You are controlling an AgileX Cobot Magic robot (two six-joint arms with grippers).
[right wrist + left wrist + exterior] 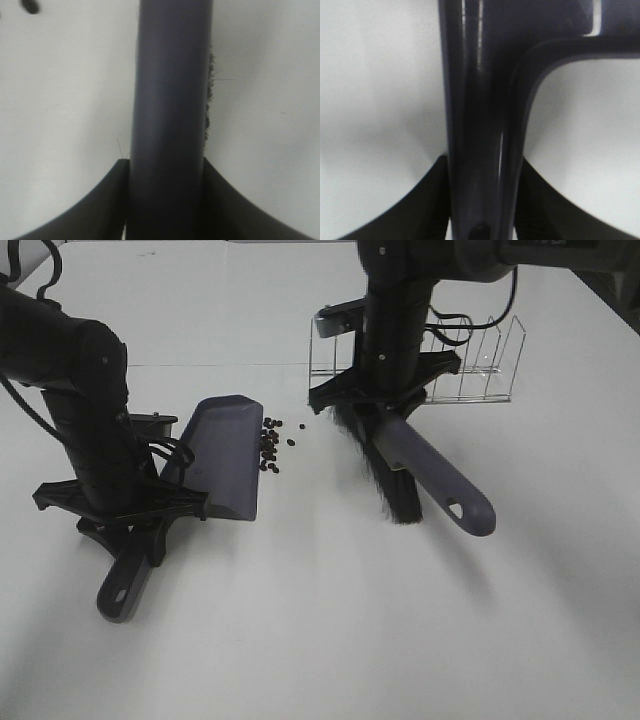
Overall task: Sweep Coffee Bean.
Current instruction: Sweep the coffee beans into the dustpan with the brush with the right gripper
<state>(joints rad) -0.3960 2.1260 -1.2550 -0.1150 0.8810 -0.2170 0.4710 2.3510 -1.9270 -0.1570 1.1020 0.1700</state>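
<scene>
Tiny dark coffee beans (pixel 270 446) lie at the lip of the grey-purple plastic dustpan (pixel 225 450) that the left end effector (pixel 125 505) grips. The right end effector (pixel 385 390) grips the black-bristled brush (pixel 395 480), nearer the worktop's (pixel 560 560) right edge.

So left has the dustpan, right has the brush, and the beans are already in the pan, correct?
Not quite. The beans lie on the table just off the lip of the dustpan, not in it, as the exterior high view shows. The left gripper does hold the dustpan and the right gripper the brush.
</scene>
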